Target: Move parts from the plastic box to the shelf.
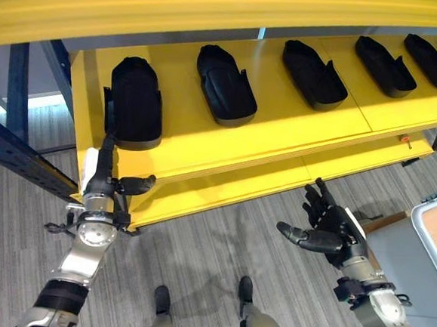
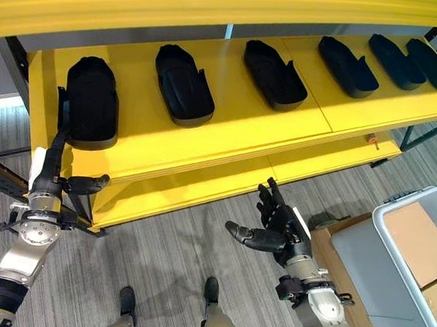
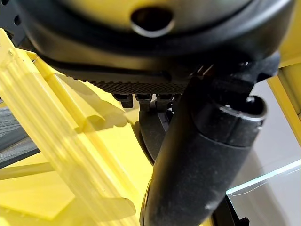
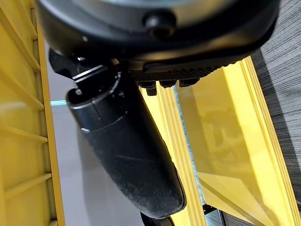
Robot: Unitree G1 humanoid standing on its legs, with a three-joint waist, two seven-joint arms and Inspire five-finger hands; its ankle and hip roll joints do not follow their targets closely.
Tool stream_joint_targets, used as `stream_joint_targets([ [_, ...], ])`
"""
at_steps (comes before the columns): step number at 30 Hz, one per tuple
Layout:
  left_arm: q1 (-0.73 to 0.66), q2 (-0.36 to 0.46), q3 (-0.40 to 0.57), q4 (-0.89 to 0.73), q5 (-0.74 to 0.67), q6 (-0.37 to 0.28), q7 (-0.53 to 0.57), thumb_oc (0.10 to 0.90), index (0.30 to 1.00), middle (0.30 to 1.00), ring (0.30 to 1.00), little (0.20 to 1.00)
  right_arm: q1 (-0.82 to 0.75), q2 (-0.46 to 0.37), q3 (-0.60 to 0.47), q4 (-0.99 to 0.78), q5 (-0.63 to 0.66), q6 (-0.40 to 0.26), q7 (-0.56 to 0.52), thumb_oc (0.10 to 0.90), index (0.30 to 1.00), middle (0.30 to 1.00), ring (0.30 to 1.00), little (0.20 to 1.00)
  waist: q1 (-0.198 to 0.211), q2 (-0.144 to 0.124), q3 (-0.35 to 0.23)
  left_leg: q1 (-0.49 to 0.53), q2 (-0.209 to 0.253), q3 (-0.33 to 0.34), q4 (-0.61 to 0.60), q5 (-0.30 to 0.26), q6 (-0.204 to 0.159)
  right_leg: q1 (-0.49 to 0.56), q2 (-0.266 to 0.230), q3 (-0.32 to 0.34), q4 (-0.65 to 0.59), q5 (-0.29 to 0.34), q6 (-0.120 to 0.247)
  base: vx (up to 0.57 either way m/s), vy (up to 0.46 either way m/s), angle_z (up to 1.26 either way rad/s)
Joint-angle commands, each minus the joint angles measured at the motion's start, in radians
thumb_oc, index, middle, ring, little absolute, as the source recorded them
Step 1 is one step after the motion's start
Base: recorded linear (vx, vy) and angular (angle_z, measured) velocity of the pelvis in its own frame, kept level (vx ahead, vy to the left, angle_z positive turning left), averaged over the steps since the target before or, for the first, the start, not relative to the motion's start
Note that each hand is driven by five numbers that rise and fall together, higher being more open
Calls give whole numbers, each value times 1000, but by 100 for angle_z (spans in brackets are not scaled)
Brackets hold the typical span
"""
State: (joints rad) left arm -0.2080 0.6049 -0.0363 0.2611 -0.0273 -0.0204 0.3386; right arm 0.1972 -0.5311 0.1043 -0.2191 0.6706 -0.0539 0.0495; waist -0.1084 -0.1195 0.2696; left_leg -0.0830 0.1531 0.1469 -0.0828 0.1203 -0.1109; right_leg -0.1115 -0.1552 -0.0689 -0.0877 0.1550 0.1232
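Several black moulded parts lie in a row on the yellow shelf (image 1: 282, 131). The leftmost part (image 1: 136, 100) sits near the shelf's left end. My left hand (image 1: 101, 188) reaches up at the shelf's front edge, its straight fingers (image 2: 55, 147) against that part's near left corner and its thumb out to the side, open. In the left wrist view the part (image 3: 149, 136) shows dark past the thumb (image 3: 197, 169). My right hand (image 1: 327, 227) hovers over the floor in front of the shelf, open with fingers spread and nothing in it. The grey plastic box (image 2: 358, 269) stands to its right.
A lower yellow shelf board (image 1: 339, 165) juts out below the upper one. A blue upright post (image 1: 17, 79) and a dark cross beam (image 1: 15, 155) stand at the left. A yellow beam (image 1: 215, 12) crosses overhead. Brown cardboard (image 2: 424, 240) lies in the box.
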Motion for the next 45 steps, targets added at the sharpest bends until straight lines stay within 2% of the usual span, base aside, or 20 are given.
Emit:
stream_joint_targets([
  [1,-108,39,40,-64,39,-99,19,900,1000,1000,1000,1000,-59,-3,-58,-37,15,-96,-5,900,1000,1000,1000,1000,-14,-7,-40,126,-13,31,-4,-137,39,134,-62,-43,3,-107,46,0,0,0],
  [30,-135,24,-2,-70,31,-116,0,900,1000,1000,1000,1000,-55,-1,-59,-27,16,-102,-6,900,1000,1000,1000,1000,-26,2,-57,135,-15,38,-4,-138,40,143,-61,-37,1,-108,47,0,0,0],
  [34,-123,32,11,-107,19,-133,-3,900,1000,1000,1000,1000,-58,1,-62,-23,18,-104,-4,900,1000,1000,1000,1000,-23,6,-65,138,-17,33,-4,-139,40,148,-61,-40,1,-108,48,0,0,0],
  [39,-67,59,62,-230,-10,-188,-14,900,1000,1000,1000,1000,-49,-1,-79,-32,9,-111,15,900,1000,1000,1000,1000,-14,18,-83,141,-15,24,-4,-137,37,161,-61,-52,0,-108,48,-2,-4,1],
  [45,-5,63,104,-291,1,-211,-21,900,1000,1000,1000,1000,-34,-3,-92,-42,-4,-113,31,900,1000,1000,1000,1000,-11,26,-94,137,-14,17,-4,-135,34,166,-61,-60,0,-108,46,-4,-2,1],
])
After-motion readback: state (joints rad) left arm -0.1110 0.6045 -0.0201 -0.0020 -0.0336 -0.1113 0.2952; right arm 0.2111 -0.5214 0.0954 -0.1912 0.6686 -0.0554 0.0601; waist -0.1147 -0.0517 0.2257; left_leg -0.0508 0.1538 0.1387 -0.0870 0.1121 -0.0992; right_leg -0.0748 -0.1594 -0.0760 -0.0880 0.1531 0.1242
